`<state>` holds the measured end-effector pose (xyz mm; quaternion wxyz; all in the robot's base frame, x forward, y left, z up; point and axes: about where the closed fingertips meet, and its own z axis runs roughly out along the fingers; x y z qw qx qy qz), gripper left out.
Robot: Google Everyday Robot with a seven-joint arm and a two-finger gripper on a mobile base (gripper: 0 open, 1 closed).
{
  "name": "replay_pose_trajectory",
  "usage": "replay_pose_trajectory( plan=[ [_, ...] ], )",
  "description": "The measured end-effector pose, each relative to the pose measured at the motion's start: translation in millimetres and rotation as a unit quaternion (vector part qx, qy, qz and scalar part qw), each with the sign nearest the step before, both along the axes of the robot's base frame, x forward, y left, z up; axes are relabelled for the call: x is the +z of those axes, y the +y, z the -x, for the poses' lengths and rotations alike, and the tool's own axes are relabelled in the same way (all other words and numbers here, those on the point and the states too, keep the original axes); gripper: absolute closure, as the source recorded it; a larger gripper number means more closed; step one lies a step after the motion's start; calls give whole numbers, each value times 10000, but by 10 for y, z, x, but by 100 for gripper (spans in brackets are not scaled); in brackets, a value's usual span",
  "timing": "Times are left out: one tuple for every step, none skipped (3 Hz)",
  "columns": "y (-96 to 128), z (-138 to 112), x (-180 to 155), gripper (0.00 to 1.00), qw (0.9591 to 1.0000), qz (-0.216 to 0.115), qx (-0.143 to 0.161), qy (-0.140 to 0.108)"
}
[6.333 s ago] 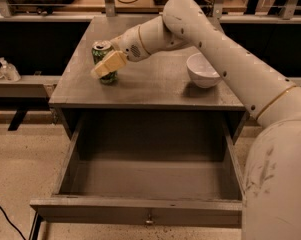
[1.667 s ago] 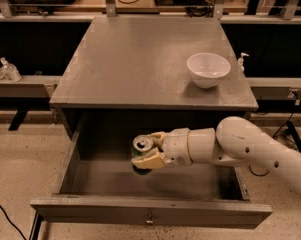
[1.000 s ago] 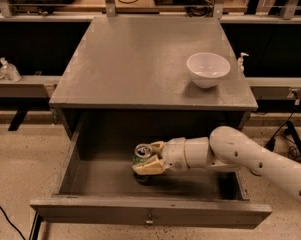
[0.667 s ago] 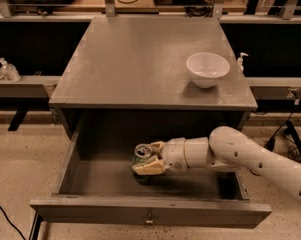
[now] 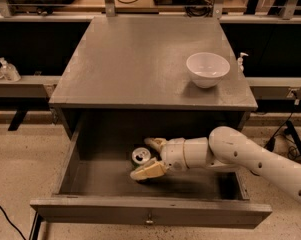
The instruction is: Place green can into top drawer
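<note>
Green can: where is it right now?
Camera view: the green can sits on the floor of the open top drawer, about mid-width, at the tip of the gripper reaching in from image right.

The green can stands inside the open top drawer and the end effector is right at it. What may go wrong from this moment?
1. The end effector is close against the green can in the top drawer. A careless pull back may tip the can over.
2. The arm reaches in below the cabinet top. Lifting too early may strike its front edge.
</note>
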<state>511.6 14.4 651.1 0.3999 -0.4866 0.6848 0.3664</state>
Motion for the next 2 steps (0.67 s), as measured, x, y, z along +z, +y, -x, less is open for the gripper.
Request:
replay_pose_trajectory(
  plan=[
    [67,43,237,0,9988,-437,170,-120],
    [37,127,622,0,9956,-795,298,-394]
  ],
)
